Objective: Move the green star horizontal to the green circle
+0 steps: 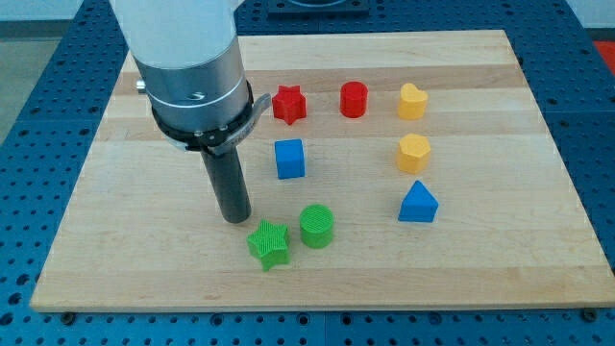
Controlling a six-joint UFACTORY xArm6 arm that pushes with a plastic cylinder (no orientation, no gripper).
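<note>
Green star (268, 244) is seen nearest the view's bottom of the counter (115, 259), touching or nearly touching the green circle (316, 226) up-right of it, with my tip (233, 220) just up-left; no gripper is fitted.
</note>
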